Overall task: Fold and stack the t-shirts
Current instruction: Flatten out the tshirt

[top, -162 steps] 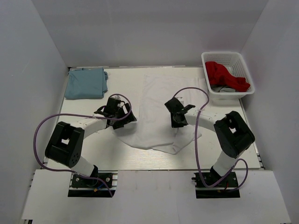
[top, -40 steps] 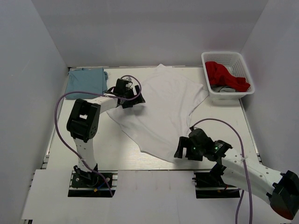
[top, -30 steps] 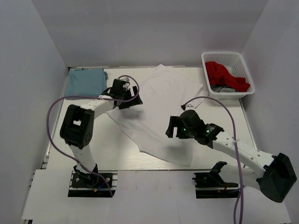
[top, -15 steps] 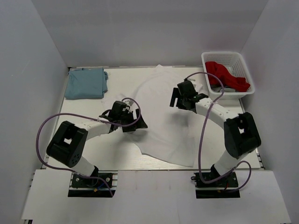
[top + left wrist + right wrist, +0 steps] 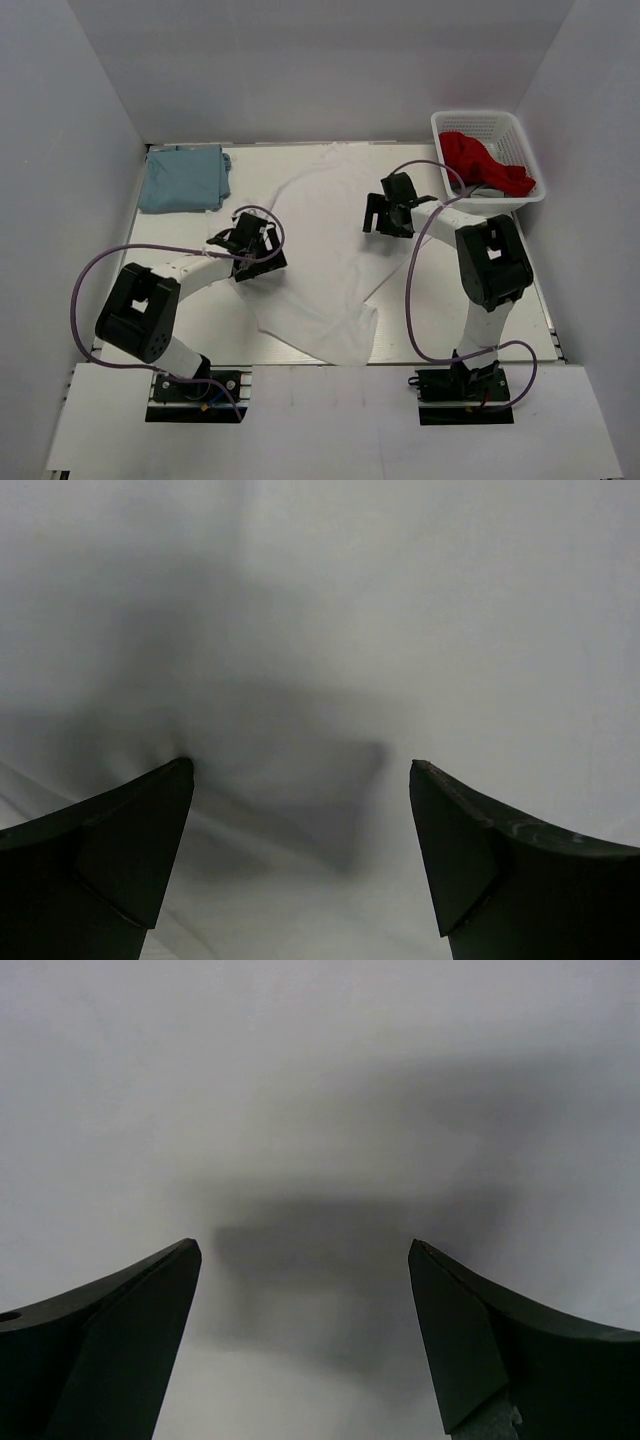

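T-shirts: two on the table [image 5: 480, 300], one white and one light blue, well apart.
White t-shirt [image 5: 320, 280]: lies open and wrinkly in the middle of the table. It runs from the far edge down to the near edge. Its near end is bunched up in folds. It is not folded.
Light blue t-shirt [image 5: 182, 178]: folded into a flat square in the far left corner.
Left gripper [image 5: 255, 255]: sits low at the left side of the white t-shirt. In the left wrist view, the left gripper [image 5: 300, 770] has its two dark fingers [image 5: 100, 870] spread wide. Nothing is between them. Soft white cloth [image 5: 400, 600] with a few creases is right under them.
Right gripper [image 5: 385, 215]: is over the far right part of the white t-shirt. In the right wrist view, the right gripper [image 5: 303, 1248] has its fingers [image 5: 520, 1360] spread wide too, and they hold nothing. A smooth white surface with a dark shadow is below. I cannot tell if it is cloth or table.
Basket [image 5: 478, 113]: white, in the far right corner, just beside the right arm.
Red garment [image 5: 480, 160]: heaped inside the basket.
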{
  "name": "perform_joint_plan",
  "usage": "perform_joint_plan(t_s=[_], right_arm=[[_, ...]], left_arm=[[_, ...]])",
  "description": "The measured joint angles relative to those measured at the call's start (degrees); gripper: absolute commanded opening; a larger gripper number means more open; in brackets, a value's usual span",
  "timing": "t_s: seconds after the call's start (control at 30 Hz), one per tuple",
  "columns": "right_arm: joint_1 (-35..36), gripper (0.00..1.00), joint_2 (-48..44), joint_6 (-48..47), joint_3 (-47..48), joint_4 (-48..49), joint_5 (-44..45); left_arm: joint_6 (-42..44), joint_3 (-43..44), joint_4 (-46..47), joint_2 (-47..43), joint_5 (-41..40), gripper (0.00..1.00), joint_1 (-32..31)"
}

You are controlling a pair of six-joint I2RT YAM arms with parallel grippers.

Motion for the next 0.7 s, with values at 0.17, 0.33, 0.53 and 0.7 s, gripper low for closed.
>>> perform_joint_plan(t_s=[0.17,0.33,0.53,0.7], right_arm=[[-0.1,0.90,-0.9,2.0,-3.1,2.8,-0.2],[-0.1,0.90,-12.4,7.3,-18.4,8.1,-0.1],[-0.1,0.90,-24.3,13.8,-28.9,4.1,2.8],[-0.1,0.90,-29.9,15.7,-30.2,-3.6,6.7]], left_arm=[[0.5,7.6,-4.4,7.0,-6.7,1.00,2.5],[4.2,20.2,-6.0,17.7,-8.9,1.00,4.3],[10.1,19.8,-5.1,15.2,-3.3,1.00,3.8],[9.8,14.1,-5.3,2.8,-3.2,1.00,3.8]])
